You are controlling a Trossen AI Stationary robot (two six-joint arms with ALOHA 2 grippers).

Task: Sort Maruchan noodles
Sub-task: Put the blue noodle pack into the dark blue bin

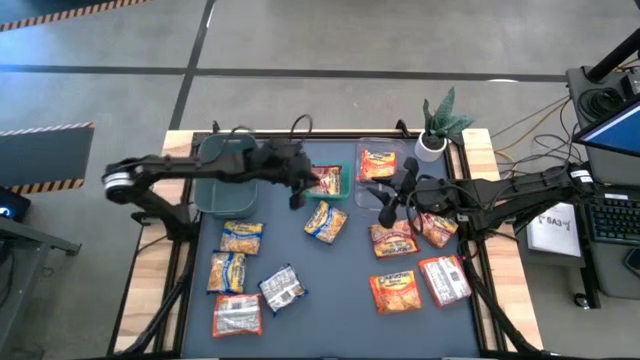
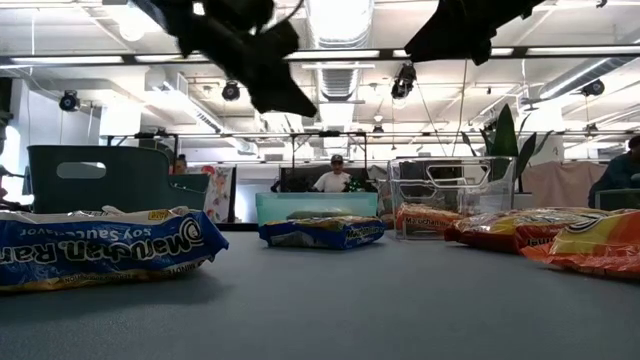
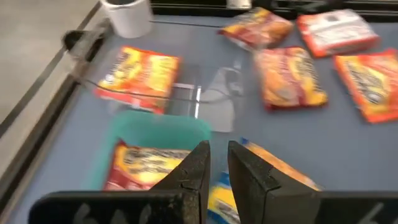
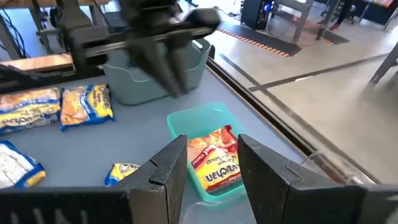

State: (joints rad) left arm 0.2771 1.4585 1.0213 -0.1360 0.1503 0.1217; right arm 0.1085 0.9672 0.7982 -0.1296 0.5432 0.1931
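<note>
noodle packets total: I count eleven flat, crinkly plastic rectangles, nine loose on the blue-grey table (image 1: 330, 290) and two sitting in bins
orange-red kind: five, so one in the small teal bin (image 1: 331, 181), one in the clear bin (image 1: 377, 165), two lying close together near the right gripper (image 1: 395, 239) (image 1: 437, 229), and one at the near edge (image 1: 394, 291)
yellow-and-blue kind: three, with one mid-table just in front of the teal bin (image 1: 326, 221), long axis tilted diagonally, and two more on the left side (image 1: 241, 237) (image 1: 227, 271), the first lying sideways, the second more upright
red-and-white/grey kind: two, meaning one near right (image 1: 445, 279) with its long axis angled toward the table's near right corner, plus one near left (image 1: 282, 289) (image 1: 237, 315), with a blue-and-white packet beside it
packet in teal bin: lies flat inside, long axis along the bin's length, printed face up
bins: three, a dark grey-green tub (image 1: 228, 180) at back left, opaque plastic with a handle cutout, then the small teal one, then the see-through one with thin walls
left gripper (image 3: 217, 163): hovers over the near end of the teal bin, fingers nearly together with a slim gap, holding nothing
right gripper (image 4: 213, 160): up above the table beside the clear bin, fingers partly apart, empty
plant (image 1: 443, 118): small green one in a white pot at the back right corner
background: a person sits far off in the room in the low view
</note>
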